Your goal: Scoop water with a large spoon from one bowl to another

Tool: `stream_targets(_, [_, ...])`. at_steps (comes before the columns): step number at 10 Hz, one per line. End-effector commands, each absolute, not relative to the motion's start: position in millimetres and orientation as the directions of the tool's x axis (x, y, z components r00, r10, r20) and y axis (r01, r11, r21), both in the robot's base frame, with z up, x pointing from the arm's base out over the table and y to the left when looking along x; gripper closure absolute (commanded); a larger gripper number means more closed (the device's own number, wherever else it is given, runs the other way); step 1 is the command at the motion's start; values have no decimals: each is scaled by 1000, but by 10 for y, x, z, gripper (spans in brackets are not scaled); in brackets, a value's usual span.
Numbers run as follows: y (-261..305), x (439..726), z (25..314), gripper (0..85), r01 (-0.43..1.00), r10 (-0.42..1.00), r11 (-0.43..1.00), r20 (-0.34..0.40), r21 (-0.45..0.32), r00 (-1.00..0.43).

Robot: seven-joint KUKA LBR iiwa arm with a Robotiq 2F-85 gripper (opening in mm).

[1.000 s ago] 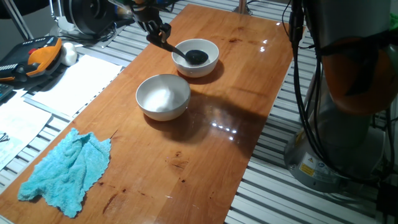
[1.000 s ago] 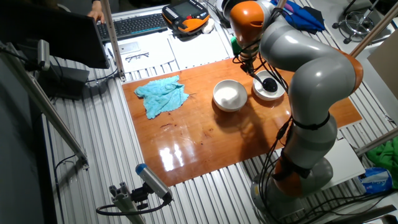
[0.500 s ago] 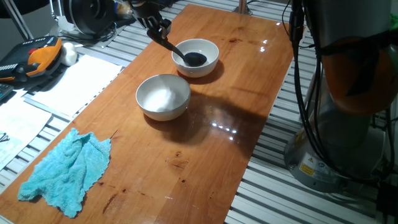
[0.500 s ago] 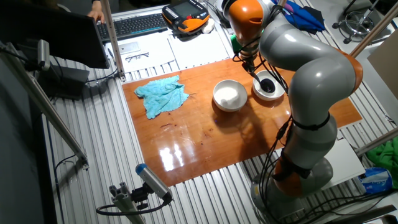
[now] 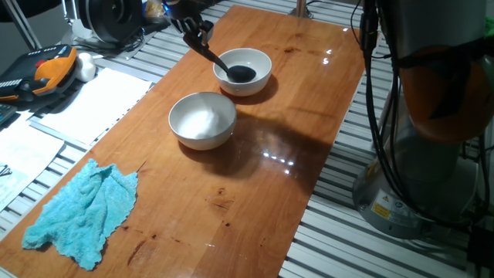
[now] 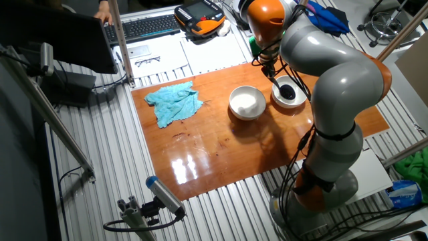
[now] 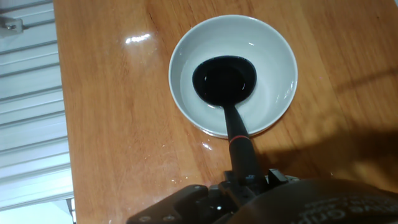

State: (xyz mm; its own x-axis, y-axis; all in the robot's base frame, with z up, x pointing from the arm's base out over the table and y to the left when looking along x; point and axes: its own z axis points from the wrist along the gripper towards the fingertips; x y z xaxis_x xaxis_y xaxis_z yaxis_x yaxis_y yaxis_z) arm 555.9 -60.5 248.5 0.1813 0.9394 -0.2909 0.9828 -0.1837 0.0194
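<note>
End effector [image 5: 194, 31] clamped on large spoon [image 7: 227, 87], head sitting in far bowl [image 7: 280, 56] with the water; lift level and slow toward near bowl [image 5: 202, 120].

You can see the gripper's [image 7: 249, 186] fingertips at six o'clock; its body hides the large spoon's [image 7: 225, 79] handle end.

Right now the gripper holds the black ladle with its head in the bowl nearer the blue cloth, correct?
Not quite. The gripper holds the ladle, but its head sits in the bowl farther from the blue cloth; the nearer bowl has no ladle. Both fixed views show this.
</note>
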Motion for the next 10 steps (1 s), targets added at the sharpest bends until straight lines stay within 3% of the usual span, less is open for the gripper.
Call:
stream_targets(1, [-600,5557,2500,850,983,939,-183,-293,18,180])
stream_targets(10, [-583,5539,2613,850,985,941,-175,-294,2,168])
